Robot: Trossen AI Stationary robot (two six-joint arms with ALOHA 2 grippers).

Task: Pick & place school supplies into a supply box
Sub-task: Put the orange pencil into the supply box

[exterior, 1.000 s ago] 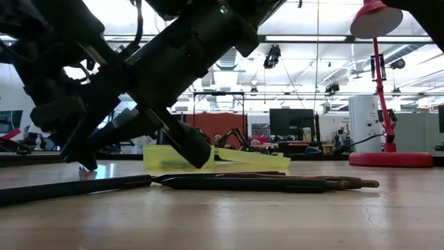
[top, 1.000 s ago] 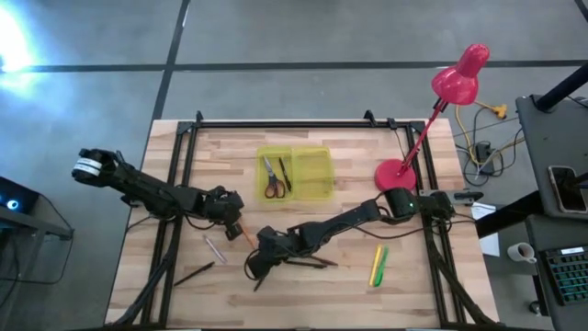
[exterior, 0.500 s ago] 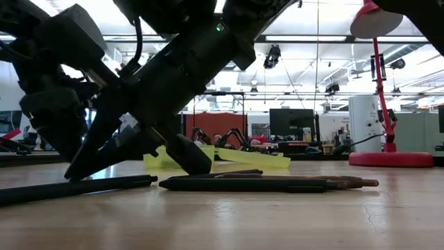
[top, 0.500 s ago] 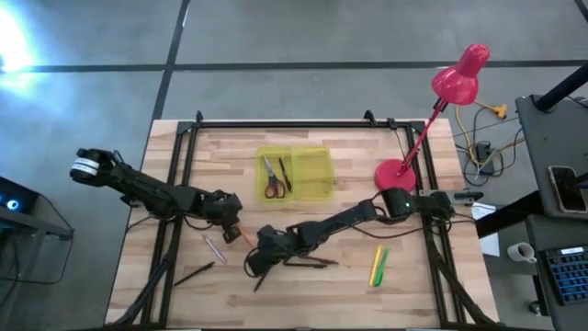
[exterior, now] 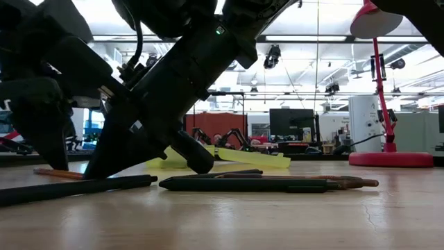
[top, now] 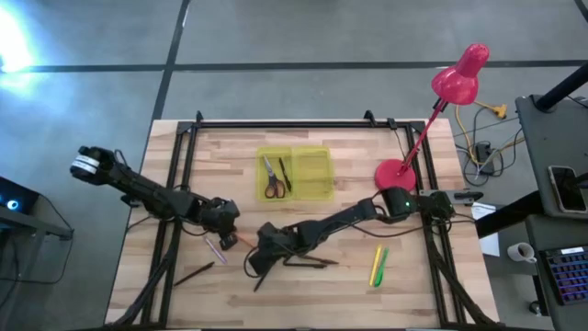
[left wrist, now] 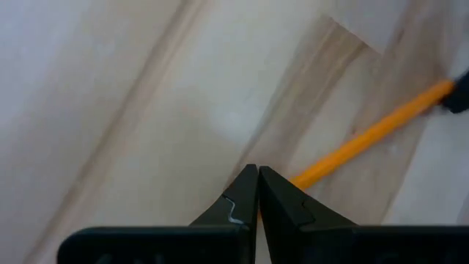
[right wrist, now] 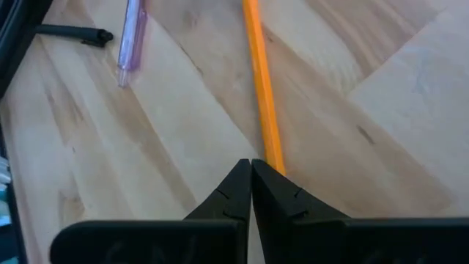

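An orange pencil (top: 245, 240) lies flat on the wooden table between my two grippers. My left gripper (top: 232, 230) is shut, its tips down at the pencil's left end (left wrist: 300, 176). My right gripper (top: 256, 249) is shut too, its tips at the pencil's other end (right wrist: 272, 158). A pink pen (top: 215, 248) and a dark pen (top: 193, 273) lie on the table to the left. More dark pens (top: 308, 262) lie under the right arm. The yellow-green supply box (top: 317, 175) stands open farther back, with red-handled scissors (top: 272, 177) and a dark pen inside. My left gripper has its shut fingertips (left wrist: 272, 192) right at the pencil's end, pointing steeply down; whether they touch it, I cannot tell. My right gripper has its shut fingertips (right wrist: 267, 189) at the pencil's opposite end, slanting down from the table's right; the finger hides the end, so touch cannot be told.
A yellow and a green marker (top: 377, 265) lie side by side at the near right. The pink desk lamp's round base (top: 395, 173) stands right of the box, its stem leaning out past the table's far right corner. Bare wood lies along the near edge.
My left gripper has moved a little toward the table's near edge and turned, staying shut. My right gripper has tipped and sunk slightly toward the table, also shut.
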